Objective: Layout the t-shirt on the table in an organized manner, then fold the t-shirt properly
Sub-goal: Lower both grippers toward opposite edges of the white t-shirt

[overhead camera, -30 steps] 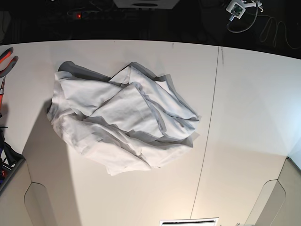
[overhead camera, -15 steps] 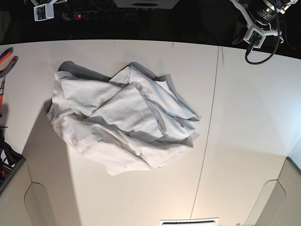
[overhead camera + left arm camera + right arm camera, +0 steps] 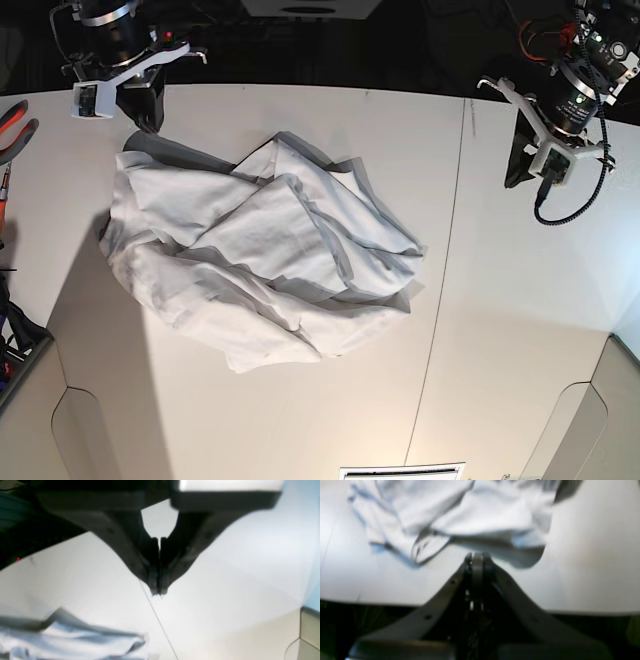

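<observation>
One t-shirt [image 3: 260, 260], crumpled left of centre on our table [image 3: 520, 300]. Right gripper [image 3: 148, 122], fingers pressed together, hangs at its far-left corner; left gripper [image 3: 515, 175], likewise closed, well apart.

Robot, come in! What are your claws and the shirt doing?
Left claw shut, empty, over bare table. Right claw shut, empty, by the shirt's edge. Shirt crumpled. Nothing in the way.

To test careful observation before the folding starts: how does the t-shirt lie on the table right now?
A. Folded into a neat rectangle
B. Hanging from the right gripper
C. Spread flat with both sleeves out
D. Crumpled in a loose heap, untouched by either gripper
D: the t-shirt is a wrinkled pile on the table, and the left gripper and right gripper, both shut, are clear of it.
</observation>
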Controlling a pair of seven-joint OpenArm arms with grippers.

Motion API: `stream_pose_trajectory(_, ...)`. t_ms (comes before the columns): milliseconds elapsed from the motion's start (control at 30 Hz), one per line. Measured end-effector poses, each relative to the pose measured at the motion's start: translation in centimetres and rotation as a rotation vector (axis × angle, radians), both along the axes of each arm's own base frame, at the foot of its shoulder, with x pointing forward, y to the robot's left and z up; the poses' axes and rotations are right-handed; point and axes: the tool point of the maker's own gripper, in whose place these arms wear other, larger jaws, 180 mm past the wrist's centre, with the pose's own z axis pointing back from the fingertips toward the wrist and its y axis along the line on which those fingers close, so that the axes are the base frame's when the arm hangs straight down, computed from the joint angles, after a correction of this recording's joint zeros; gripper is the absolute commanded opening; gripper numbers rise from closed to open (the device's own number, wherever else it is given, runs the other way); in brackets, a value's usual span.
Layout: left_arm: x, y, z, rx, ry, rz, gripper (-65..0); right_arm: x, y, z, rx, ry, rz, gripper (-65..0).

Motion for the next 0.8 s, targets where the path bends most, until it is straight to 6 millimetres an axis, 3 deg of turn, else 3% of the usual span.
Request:
stream_pose_trajectory(200, 2.1, -0.7, 1.3, -0.027, -0.069, 0.004, -65.0, 3.6, -0.6, 1.4, -0.069, -0.089, 0.029, -65.0)
stream_pose_trajectory(367, 2.8, -4.6, 2.0, -0.106, -0.085, -0.151, -65.0, 6.0, -0.7, 2.7, -0.079, -0.153, 0.036, -65.0)
stream_pose_trajectory(500, 4.1, -6.6, 3.5, -0.149, -0.13, -0.236, -65.0, 7.2, -1.4, 3.3, -0.168, -0.183, 0.054, -65.0)
stream_pose_trajectory(733, 6.4, -8.7, 5.1, -0.16, -0.181, -0.289, -65.0, 8.8, -5.4, 4.2, -0.283, -0.185, -0.063, -65.0)
stream_pose_trajectory(800, 6.2, -9.8, 5.0, -0.174, -0.173, -0.316, -65.0, 9.0, -6.6, 4.5, -0.302, -0.19, -0.091, -51.4)
